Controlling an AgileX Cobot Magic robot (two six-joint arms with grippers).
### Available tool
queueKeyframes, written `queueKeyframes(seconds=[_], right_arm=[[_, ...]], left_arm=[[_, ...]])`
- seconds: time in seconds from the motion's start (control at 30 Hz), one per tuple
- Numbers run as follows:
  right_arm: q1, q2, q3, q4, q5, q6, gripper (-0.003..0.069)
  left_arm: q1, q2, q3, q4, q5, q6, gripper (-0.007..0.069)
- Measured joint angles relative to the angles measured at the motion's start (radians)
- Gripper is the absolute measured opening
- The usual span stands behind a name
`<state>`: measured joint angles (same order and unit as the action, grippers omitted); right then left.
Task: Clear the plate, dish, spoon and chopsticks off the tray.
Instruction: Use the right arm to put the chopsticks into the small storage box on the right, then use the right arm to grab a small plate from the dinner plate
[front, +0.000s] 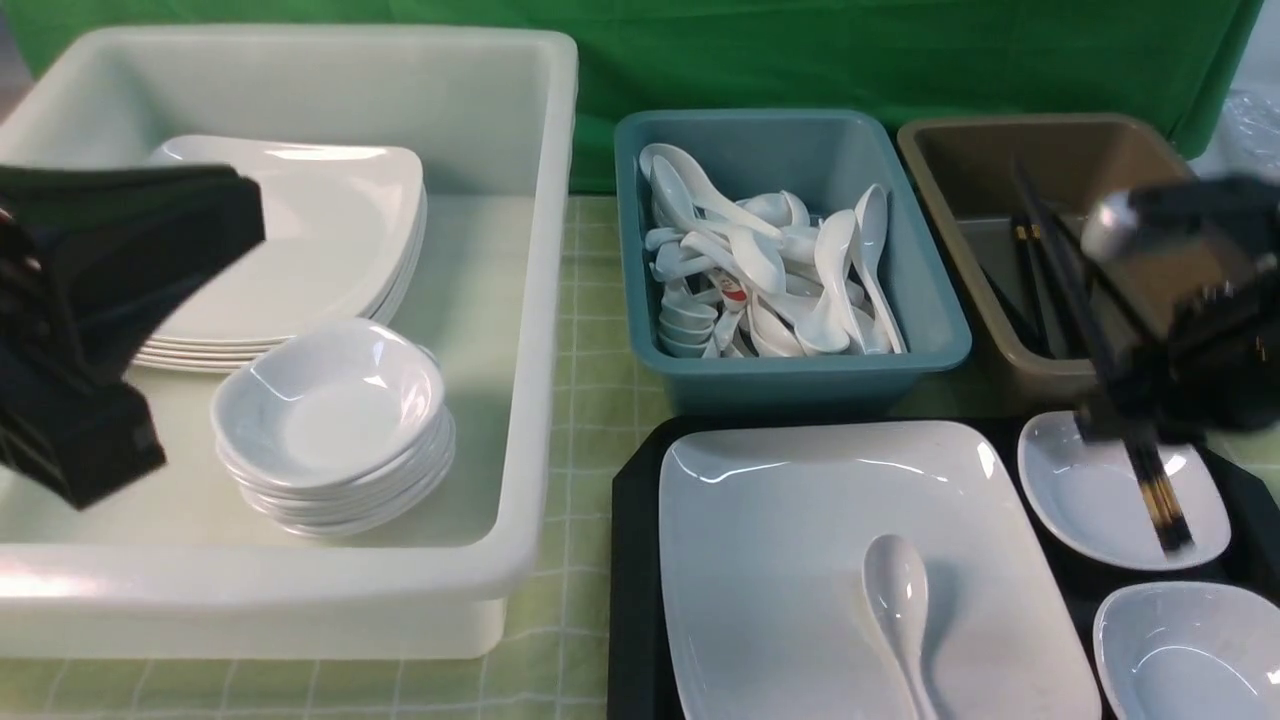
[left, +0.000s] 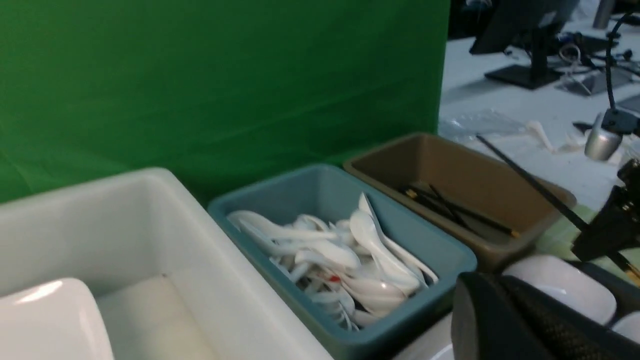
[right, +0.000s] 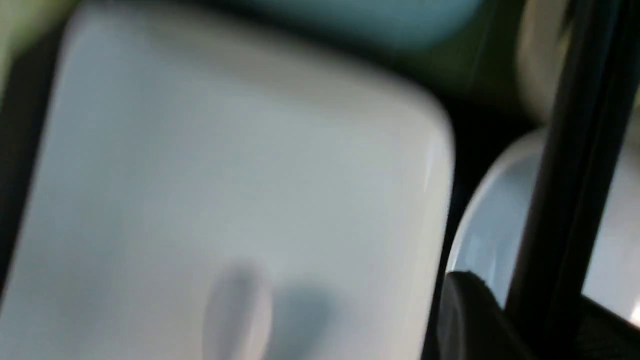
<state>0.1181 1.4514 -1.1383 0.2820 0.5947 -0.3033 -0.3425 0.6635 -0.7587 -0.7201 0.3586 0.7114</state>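
The chopsticks (front: 1157, 485), two thin black sticks with gold-banded tips, are pinched partway along their length by the right gripper (front: 1125, 420), whose jaws are closed on them. They slant steeply: the banded tips hang over a small dish (front: 1080, 500), and the upper ends reach back over the brown bin (front: 1010, 122); whether the tips touch the dish cannot be told. The dish is glossy white, shallow and rounded, and sits at the right of the tray (front: 632, 560), a black rimmed rectangle. Beside it on the tray lies the plate (front: 780, 560), broad, white and squarish with rounded corners, and on the plate rests the spoon (front: 900, 600), a smooth white soup spoon. A second dish (front: 1190, 650) sits at the tray's near right corner. Behind are a teal bin (front: 800, 360) heaped with white spoons and, to the left, a large white bin (front: 540, 300) with stacked plates and dishes. The left gripper (front: 120, 320), pressed together, hangs over that bin.
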Motion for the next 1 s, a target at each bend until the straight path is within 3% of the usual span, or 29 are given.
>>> queueKeyframes(seconds=[0.2, 0.4, 0.53, 0.57, 0.6, 0.7, 0.8, 0.87, 1.0], right_arm=[[-0.085, 0.282, -0.29, 0.045, -0.22, 0.048, 0.0139], [-0.131, 0.574, -0.506, 0.024, -0.164, 0.124, 0.0168], [-0.132, 0.628, -0.534, 0.003, -0.102, 0.129, 0.0295], [-0.132, 0.629, -0.536, 0.003, -0.098, 0.129, 0.0295], [-0.132, 0.629, -0.537, -0.002, -0.068, 0.13, 0.0375], [-0.132, 0.604, -0.543, -0.024, -0.032, 0.13, 0.0441], [-0.132, 0.546, -0.543, -0.055, 0.033, 0.13, 0.0442], [-0.126, 0.436, -0.543, -0.09, 0.196, 0.13, 0.04], [-0.093, 0.319, -0.495, -0.148, 0.366, 0.148, 0.0347]], left_arm=[[0.0, 0.0, 0.0, -0.023, -0.001, 0.03, 0.001], [0.0, 0.0, 0.0, -0.02, 0.056, 0.037, 0.001], [0.0, 0.0, 0.0, -0.014, 0.083, 0.039, 0.001], [0.0, 0.0, 0.0, -0.014, 0.083, 0.039, 0.001], [0.0, 0.0, 0.0, -0.006, 0.097, 0.04, 0.001], [0.0, 0.0, 0.0, 0.001, 0.106, 0.04, 0.001], [0.0, 0.0, 0.0, 0.009, 0.111, 0.04, 0.001], [0.0, 0.0, 0.0, 0.045, 0.129, 0.04, 0.001], [0.0, 0.0, 0.0, 0.084, 0.146, 0.04, 0.001]])
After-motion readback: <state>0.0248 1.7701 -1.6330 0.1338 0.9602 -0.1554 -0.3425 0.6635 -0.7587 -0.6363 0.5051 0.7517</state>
